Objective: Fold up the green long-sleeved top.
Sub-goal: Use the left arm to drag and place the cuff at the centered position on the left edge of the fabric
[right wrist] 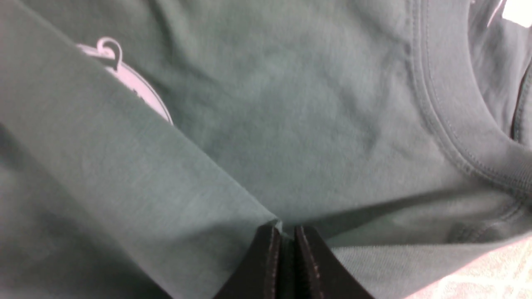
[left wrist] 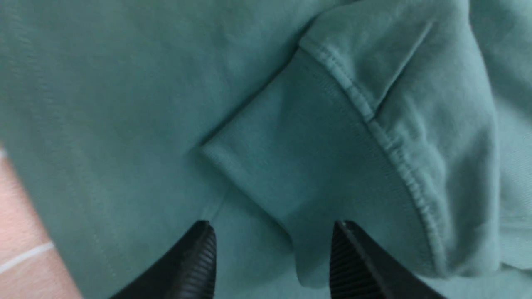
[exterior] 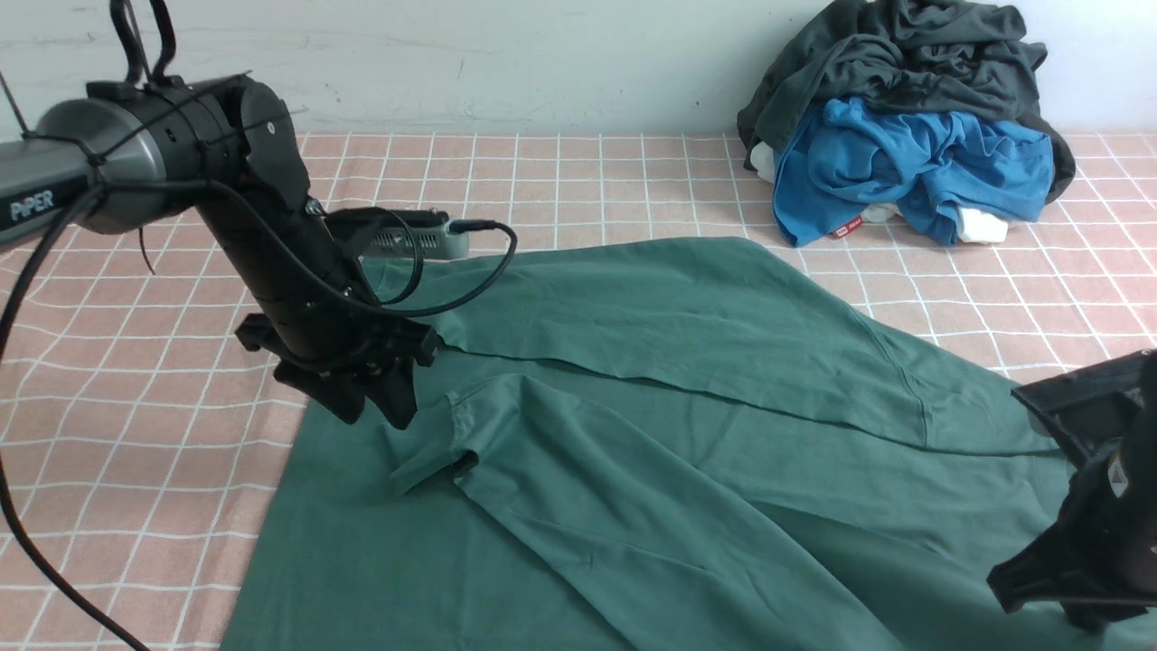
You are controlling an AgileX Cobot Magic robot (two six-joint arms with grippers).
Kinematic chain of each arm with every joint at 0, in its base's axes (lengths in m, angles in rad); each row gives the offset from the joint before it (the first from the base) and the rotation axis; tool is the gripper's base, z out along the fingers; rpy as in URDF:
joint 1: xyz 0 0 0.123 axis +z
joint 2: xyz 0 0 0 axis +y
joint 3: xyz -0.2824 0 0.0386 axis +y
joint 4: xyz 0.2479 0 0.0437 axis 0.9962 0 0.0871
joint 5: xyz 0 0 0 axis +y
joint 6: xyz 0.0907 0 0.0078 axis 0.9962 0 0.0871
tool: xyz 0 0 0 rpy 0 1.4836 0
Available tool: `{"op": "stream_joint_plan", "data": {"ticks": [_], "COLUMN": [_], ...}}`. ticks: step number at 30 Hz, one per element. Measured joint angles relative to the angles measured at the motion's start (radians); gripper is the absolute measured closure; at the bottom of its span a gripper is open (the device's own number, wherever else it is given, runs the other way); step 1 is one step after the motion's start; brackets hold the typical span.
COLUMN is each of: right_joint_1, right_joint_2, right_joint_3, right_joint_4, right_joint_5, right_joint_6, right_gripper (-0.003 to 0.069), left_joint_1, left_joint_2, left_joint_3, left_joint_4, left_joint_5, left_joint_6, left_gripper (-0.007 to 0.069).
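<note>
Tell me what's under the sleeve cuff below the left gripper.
The cuff rests on the body of the green long-sleeved top. The checked tablecloth shows only beyond the hem; anything beneath the fabric there is covered.

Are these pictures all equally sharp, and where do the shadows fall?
Front view: sharp and evenly lit, thin shadows along the folds of the green top. Left wrist view: slightly blurred, the cuff seam smeared. Right wrist view: dimmer and greyer, a dark shadow under the raised fold, the neckband stitching legible.
</note>
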State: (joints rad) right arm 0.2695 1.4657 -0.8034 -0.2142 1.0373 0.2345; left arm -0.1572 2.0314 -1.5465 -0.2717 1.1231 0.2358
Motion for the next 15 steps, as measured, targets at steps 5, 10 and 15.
{"op": "stream_joint_plan", "data": {"ticks": [5,10,15], "right_joint_1": [0.000,0.000,0.000], "right_joint_2": [-0.003,-0.043,-0.133], "right_joint_3": [0.000,0.000,0.000], "right_joint_4": [0.000,0.000,-0.027], "right_joint_5": [0.060,0.118,0.141], "right_joint_6": [-0.012,-0.019,-0.022], "right_gripper": [0.0639,0.0639,0.0639], "left_joint_1": [0.000,0.000,-0.003], "left_joint_2": [0.052,0.073,0.076], "left_joint_3": [0.000,0.000,0.000], "left_joint_4": [-0.002,-0.014,-0.043], "left_joint_5": [0.000,-0.011,-0.057], "left_joint_6": [0.000,0.000,0.014], "left_gripper": [0.0271,0.0271,0.0272]}}
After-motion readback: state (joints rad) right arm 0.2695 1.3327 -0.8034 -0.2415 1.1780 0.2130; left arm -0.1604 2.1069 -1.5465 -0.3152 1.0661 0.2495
